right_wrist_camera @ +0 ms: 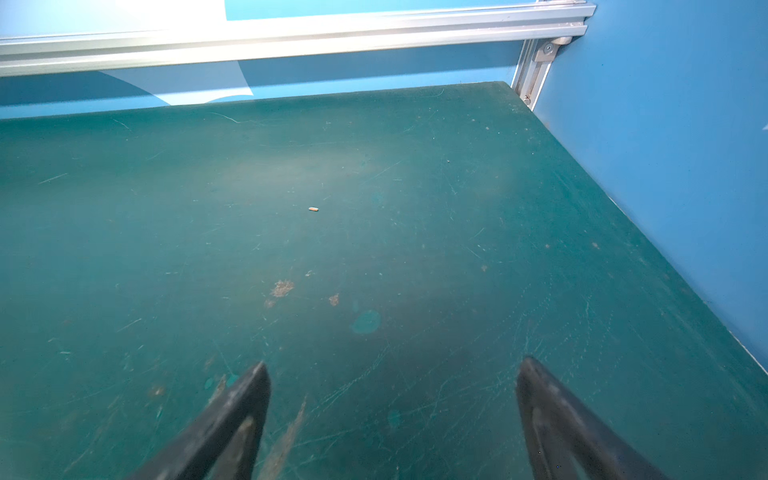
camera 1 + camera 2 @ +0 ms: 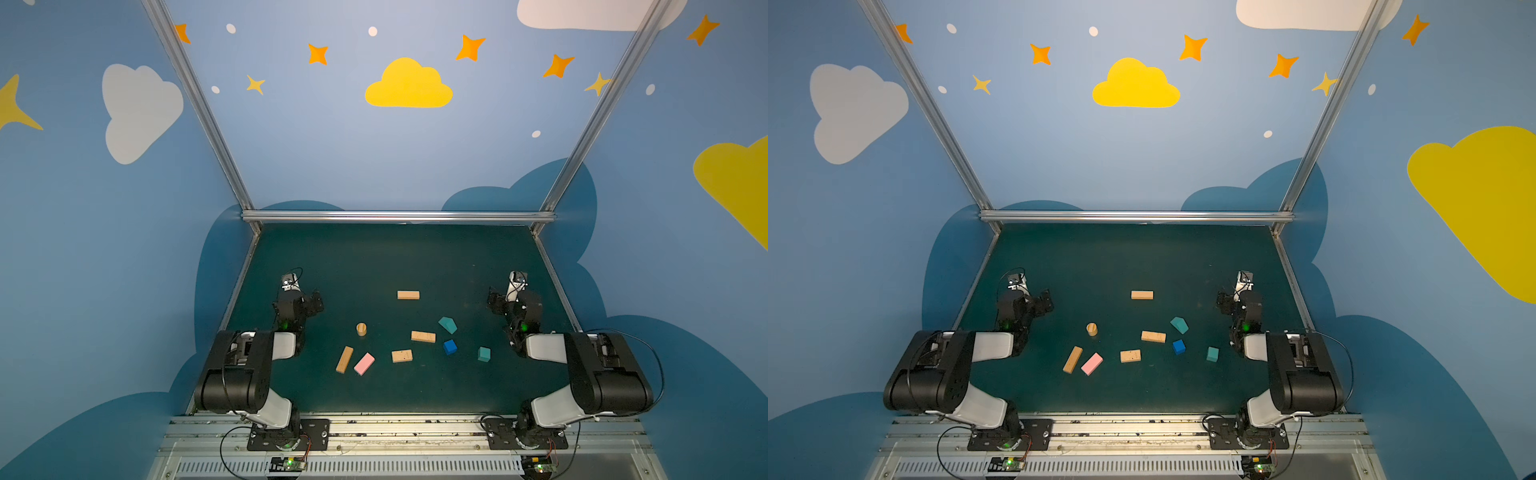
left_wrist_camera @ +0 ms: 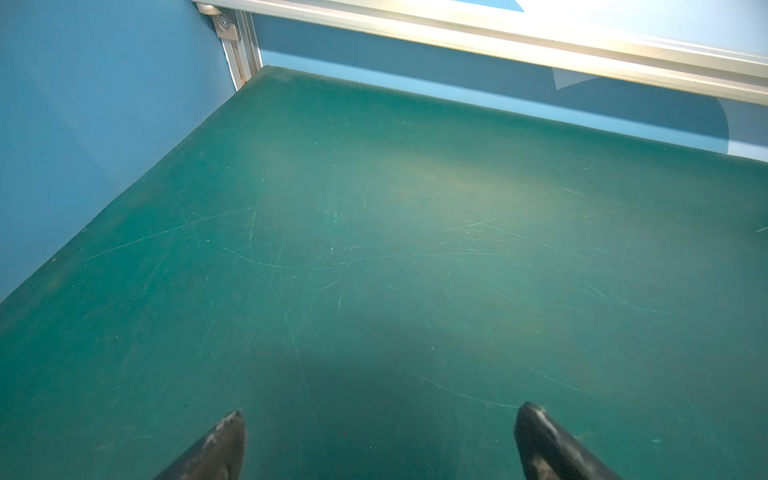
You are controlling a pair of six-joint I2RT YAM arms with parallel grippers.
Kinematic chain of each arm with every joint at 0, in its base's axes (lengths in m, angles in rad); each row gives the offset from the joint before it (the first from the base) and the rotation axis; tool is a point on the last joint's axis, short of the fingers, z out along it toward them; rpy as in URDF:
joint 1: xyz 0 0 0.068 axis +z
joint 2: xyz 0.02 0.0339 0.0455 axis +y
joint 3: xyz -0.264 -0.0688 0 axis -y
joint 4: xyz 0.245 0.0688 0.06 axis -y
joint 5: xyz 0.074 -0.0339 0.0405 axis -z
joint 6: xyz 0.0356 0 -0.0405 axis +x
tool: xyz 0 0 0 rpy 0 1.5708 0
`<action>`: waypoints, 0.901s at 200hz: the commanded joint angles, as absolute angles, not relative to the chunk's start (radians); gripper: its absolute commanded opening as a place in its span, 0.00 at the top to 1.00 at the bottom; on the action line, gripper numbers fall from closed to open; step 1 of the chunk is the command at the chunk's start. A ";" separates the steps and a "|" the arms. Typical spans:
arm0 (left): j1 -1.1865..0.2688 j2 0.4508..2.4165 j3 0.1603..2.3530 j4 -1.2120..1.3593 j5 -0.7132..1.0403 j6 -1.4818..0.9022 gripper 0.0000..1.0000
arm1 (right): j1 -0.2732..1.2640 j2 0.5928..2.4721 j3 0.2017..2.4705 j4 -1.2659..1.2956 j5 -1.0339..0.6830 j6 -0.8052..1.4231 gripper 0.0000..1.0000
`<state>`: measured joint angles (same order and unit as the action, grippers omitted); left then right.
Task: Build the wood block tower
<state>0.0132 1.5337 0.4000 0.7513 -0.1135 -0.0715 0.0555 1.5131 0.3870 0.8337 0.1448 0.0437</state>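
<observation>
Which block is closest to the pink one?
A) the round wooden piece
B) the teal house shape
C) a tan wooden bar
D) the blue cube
C: in both top views, a tan wooden bar lies right beside the pink bar, nearer than any other piece.

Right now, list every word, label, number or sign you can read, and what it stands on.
None readable. The wood blocks and table show no lettering; the walls bear only painted clouds and stars.
Any marking on the small circuit boards is too small to read.
</observation>
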 commanded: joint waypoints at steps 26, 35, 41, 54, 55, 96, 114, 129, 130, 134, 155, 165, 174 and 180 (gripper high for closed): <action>0.017 1.519 0.415 0.750 -0.107 -0.072 0.00 | 0.055 1.517 0.385 0.842 0.138 0.037 0.10; 0.017 1.520 0.415 0.749 -0.106 -0.072 0.00 | 0.054 1.517 0.385 0.843 0.137 0.037 0.10; 0.017 1.519 0.416 0.749 -0.107 -0.072 0.00 | 0.055 1.518 0.385 0.843 0.137 0.037 0.10; 0.015 1.520 0.416 0.750 -0.107 -0.071 0.00 | 0.055 1.517 0.385 0.843 0.138 0.037 0.10; 0.016 1.520 0.416 0.750 -0.106 -0.072 0.00 | 0.055 1.517 0.385 0.843 0.138 0.037 0.10; 0.016 1.519 0.414 0.749 -0.106 -0.072 0.00 | 0.056 1.517 0.385 0.843 0.137 0.036 0.10; 0.017 1.515 0.425 0.730 -0.098 -0.071 0.00 | 0.055 1.516 0.381 0.845 0.137 0.037 0.10; 0.016 1.473 0.482 0.591 -0.124 -0.082 0.00 | 0.055 1.516 0.379 0.847 0.139 0.036 0.11; 0.016 1.469 0.489 0.575 -0.127 -0.084 0.00 | 0.055 1.516 0.380 0.847 0.139 0.036 0.12; 0.018 1.456 0.519 0.510 -0.135 -0.090 0.00 | 0.055 1.515 0.384 0.849 0.146 0.037 0.12; 0.020 1.405 0.609 0.319 -0.144 -0.073 0.00 | 0.055 1.457 0.437 0.708 0.177 0.051 0.13; 0.017 1.375 0.616 0.286 -0.139 -0.068 0.00 | 0.053 1.417 0.491 0.553 0.190 0.065 0.13; 0.012 1.344 0.615 0.271 -0.144 -0.079 0.01 | 0.055 1.391 0.526 0.468 0.198 0.068 0.13; 0.012 1.323 0.612 0.263 -0.144 -0.091 0.01 | 0.056 1.376 0.542 0.431 0.194 0.071 0.13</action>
<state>0.0128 1.3960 0.6064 0.4229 -0.1272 -0.0769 0.0555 1.4616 0.4412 0.6575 0.1654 0.0494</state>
